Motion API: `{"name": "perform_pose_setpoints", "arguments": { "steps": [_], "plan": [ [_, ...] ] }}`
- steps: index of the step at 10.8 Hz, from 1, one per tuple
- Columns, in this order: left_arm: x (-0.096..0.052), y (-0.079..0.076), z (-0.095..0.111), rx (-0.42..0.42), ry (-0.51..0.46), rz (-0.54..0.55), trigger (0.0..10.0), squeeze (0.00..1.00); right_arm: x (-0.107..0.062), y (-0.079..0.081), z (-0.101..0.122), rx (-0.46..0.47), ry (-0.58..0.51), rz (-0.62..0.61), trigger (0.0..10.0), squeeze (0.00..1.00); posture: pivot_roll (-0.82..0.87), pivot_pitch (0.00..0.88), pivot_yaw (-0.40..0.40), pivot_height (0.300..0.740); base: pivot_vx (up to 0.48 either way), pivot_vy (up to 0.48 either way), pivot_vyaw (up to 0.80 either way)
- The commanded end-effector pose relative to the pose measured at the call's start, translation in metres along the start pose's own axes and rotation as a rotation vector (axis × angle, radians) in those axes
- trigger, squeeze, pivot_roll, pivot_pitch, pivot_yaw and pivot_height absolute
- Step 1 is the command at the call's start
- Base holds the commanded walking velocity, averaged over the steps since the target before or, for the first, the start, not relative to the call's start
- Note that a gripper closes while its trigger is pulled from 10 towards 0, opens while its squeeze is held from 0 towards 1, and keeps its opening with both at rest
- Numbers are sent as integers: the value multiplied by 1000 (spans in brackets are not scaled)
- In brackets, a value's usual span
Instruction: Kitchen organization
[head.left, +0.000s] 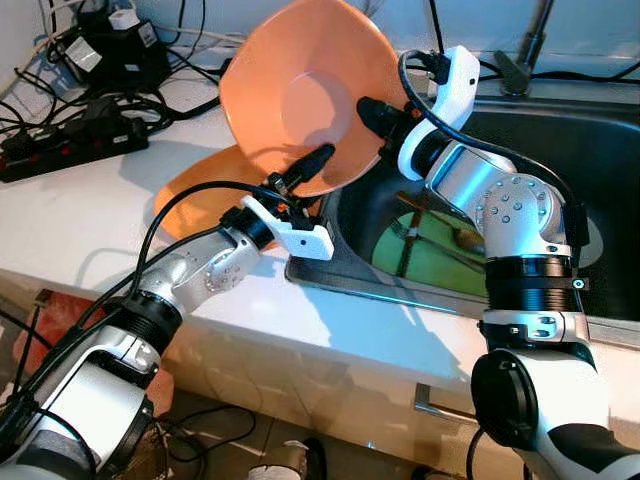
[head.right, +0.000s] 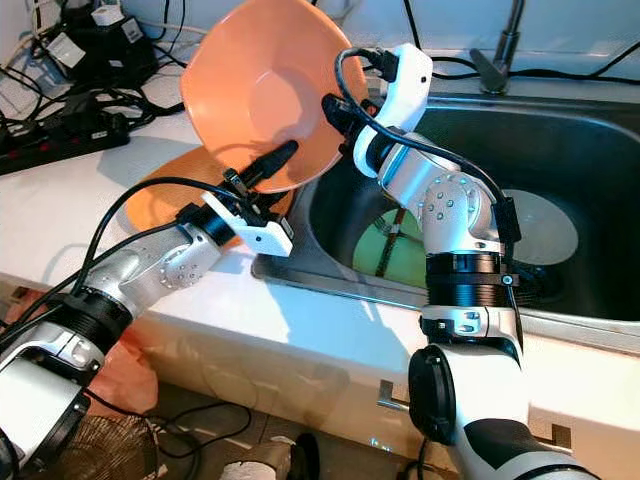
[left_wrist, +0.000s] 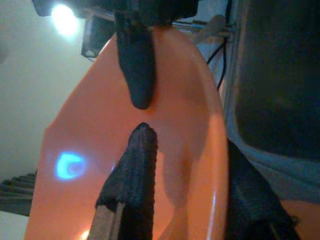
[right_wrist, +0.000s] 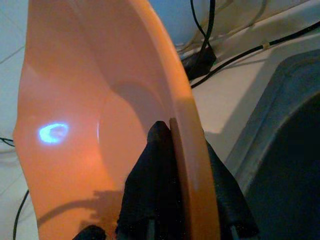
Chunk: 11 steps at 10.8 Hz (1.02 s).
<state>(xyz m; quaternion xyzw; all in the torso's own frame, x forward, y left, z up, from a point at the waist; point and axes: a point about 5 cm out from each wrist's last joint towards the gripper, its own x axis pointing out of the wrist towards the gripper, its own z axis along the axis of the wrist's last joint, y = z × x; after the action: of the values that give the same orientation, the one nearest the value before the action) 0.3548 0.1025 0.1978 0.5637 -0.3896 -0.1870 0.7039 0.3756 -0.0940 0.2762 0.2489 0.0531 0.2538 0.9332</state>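
A large orange bowl (head.left: 300, 95) is held up tilted, its hollow facing me, over the counter's edge beside the sink (head.left: 590, 150). My left gripper (head.left: 305, 170) is open around its lower rim, with one finger (left_wrist: 137, 170) lying inside the bowl (left_wrist: 90, 125) and the other behind the rim. My right gripper (head.left: 372, 110) is shut on the right rim, its fingers (right_wrist: 155, 170) pinching the bowl's (right_wrist: 75, 90) edge from both sides. A second orange dish (head.left: 195, 195) lies flat on the white counter under the raised bowl.
A green plate (head.left: 440, 255) with utensils lies in the steel sink, and a faucet (head.left: 530, 45) stands behind it. A black power strip (head.left: 70, 150) and tangled cables crowd the counter's back left. The counter front (head.left: 400, 320) drops off close to me.
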Motion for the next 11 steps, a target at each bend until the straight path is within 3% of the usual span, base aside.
{"name": "perform_pose_setpoints", "arguments": {
  "steps": [1,2,3,4,7,11],
  "plan": [
    [2,15,1,-13,-21,85,10000,1000,3,6,3,9,-20,32,0,0,145,109,120,740,0,0,0],
    [3,19,5,-23,-39,103,10000,1000,2,4,5,13,-35,22,1176,0,145,110,121,740,0,0,0],
    [5,26,11,-45,-71,138,10000,1000,2,0,10,17,-70,1,5176,0,145,111,120,740,0,0,0],
    [5,32,15,-72,-93,160,10000,1000,1,-5,12,16,-96,-28,10000,0,147,113,121,740,0,0,0],
    [4,50,19,-129,-101,229,10000,1000,-3,-33,19,-22,-171,-193,10000,0,154,115,119,740,0,0,0],
    [-6,59,17,-203,-57,248,10000,1000,-23,-95,16,-264,-163,-471,10000,0,159,111,115,740,0,0,0]
  ]
}}
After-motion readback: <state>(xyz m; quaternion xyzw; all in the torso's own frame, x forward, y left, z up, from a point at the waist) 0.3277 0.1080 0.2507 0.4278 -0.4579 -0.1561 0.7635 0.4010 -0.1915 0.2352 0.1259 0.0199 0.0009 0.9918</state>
